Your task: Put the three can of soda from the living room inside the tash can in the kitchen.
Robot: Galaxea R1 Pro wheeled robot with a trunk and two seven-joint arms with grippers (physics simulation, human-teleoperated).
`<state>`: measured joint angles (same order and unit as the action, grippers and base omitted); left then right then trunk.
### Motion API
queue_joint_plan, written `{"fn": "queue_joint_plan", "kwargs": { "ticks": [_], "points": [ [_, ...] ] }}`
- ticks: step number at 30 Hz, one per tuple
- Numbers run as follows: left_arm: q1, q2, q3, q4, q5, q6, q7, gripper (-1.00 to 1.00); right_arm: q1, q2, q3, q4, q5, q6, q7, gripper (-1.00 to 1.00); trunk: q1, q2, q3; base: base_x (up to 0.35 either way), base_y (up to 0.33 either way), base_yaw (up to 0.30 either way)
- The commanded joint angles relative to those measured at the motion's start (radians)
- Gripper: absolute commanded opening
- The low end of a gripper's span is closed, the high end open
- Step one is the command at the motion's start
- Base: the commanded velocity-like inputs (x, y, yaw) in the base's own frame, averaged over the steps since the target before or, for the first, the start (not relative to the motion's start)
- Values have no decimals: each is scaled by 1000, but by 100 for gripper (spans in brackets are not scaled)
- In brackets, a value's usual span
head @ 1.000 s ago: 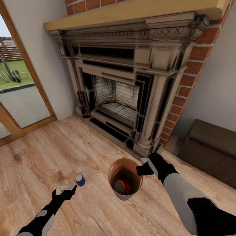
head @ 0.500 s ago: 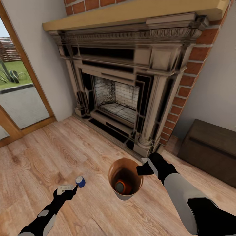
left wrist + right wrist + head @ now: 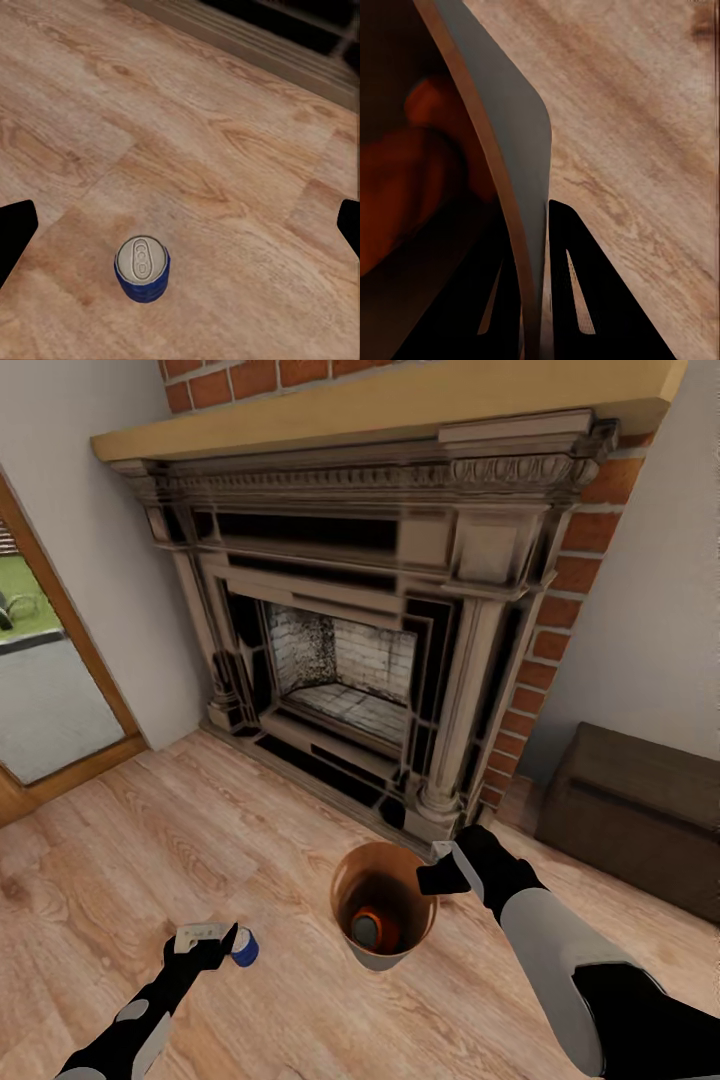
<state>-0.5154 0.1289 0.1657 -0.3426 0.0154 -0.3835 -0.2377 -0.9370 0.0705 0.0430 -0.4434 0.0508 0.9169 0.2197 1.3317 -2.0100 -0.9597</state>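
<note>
A blue can of soda (image 3: 243,948) stands upright on the wood floor, silvery top up, just past my left gripper (image 3: 222,944). In the left wrist view the can (image 3: 142,268) sits between the wide-open fingers, nearer one of them, untouched. The tash can (image 3: 385,960), grey-white outside and coppery inside, hangs by its rim from my right gripper (image 3: 440,875). An orange can of soda (image 3: 367,928) lies inside it. In the right wrist view, my right gripper (image 3: 531,217) pinches the bucket wall (image 3: 510,127), the orange can (image 3: 405,172) inside.
A grey-framed brick fireplace (image 3: 350,660) stands straight ahead, its hearth step close behind the bucket. A dark low cabinet (image 3: 640,810) sits at the right wall. Glass doors (image 3: 40,690) with a wood frame are at the left. Wood floor (image 3: 130,840) stretches to the left.
The whole view has shifted as the robot moved. The blue can, a short way ahead of my left gripper before, now sits right at its fingers. The bucket stays in my right gripper.
</note>
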Motion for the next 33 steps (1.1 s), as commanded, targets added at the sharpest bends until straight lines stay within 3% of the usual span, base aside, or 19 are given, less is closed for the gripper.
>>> {"fn": "queue_joint_plan", "kwargs": {
  "ticks": [1,6,7,11,21,33],
  "points": [
    [0,0,0,0,0,0,0,100,0,1,-2,0,-21,2,8,-100,0,0,1,36,35,-95],
    [0,0,-8,-2,0,0,0,100,0,4,0,0,-22,2,7,-100,0,0,2,16,15,-42],
    [0,0,-38,0,0,1,2,100,0,4,0,0,-22,2,7,-100,0,0,2,54,116,-7],
    [0,0,-57,2,0,1,2,100,0,5,-1,0,-22,2,7,-100,0,0,2,32,207,-11],
    [0,0,-62,4,0,2,1,100,0,4,-2,0,-22,0,7,-100,0,0,9,3,264,-169],
    [0,0,-63,3,-1,0,3,100,0,-1,-4,0,-22,1,7,-100,0,0,15,0,33,-120]
  ]
}}
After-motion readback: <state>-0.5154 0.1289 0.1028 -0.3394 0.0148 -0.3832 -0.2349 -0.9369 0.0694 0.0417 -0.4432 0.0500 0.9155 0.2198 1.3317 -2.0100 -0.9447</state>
